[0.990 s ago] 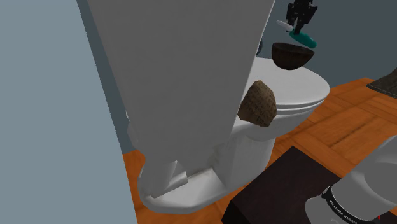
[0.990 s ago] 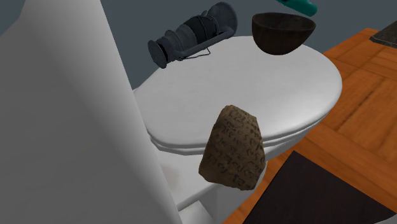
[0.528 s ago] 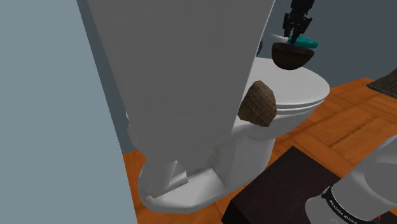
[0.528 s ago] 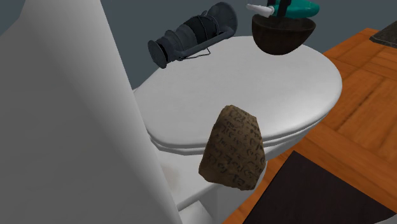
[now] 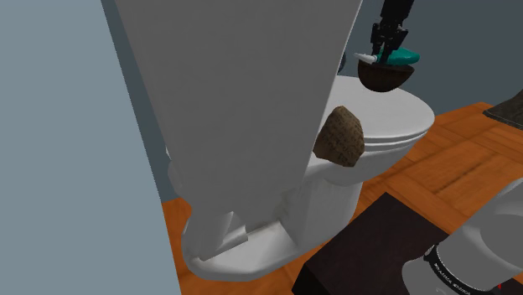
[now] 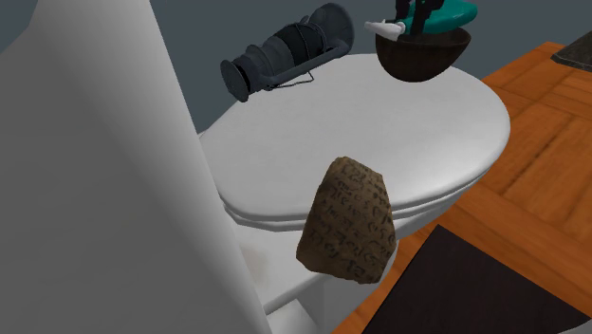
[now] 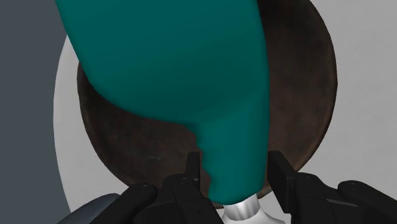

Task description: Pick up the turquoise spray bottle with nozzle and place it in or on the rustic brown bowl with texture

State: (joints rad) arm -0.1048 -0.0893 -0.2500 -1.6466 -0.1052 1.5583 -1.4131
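The turquoise spray bottle (image 5: 406, 56) (image 6: 448, 13) lies on its side across the rim of the dark brown bowl (image 5: 385, 77) (image 6: 421, 57), its white nozzle poking out past the rim. The bowl stands on the far end of the white toilet lid (image 5: 394, 117). My gripper (image 5: 386, 49) (image 6: 416, 13) comes down from above and is shut on the bottle's neck. In the wrist view the black fingers (image 7: 194, 172) clasp the narrow teal neck (image 7: 235, 159) of the bottle (image 7: 178, 70), and the bowl (image 7: 305, 121) lies right beneath.
A rough brown stone (image 5: 339, 138) (image 6: 348, 221) sits at the lid's near edge. A dark cylindrical lantern (image 6: 285, 52) lies at the back of the lid. The tall white tank (image 5: 243, 92) blocks the shoulder view's left. Below are the wooden floor (image 5: 453, 151) and my dark stand (image 5: 377, 251).
The gripper came down with the bottle from above the bowl. The bottle now rests across the bowl's rim, a little lower than half a second ago.
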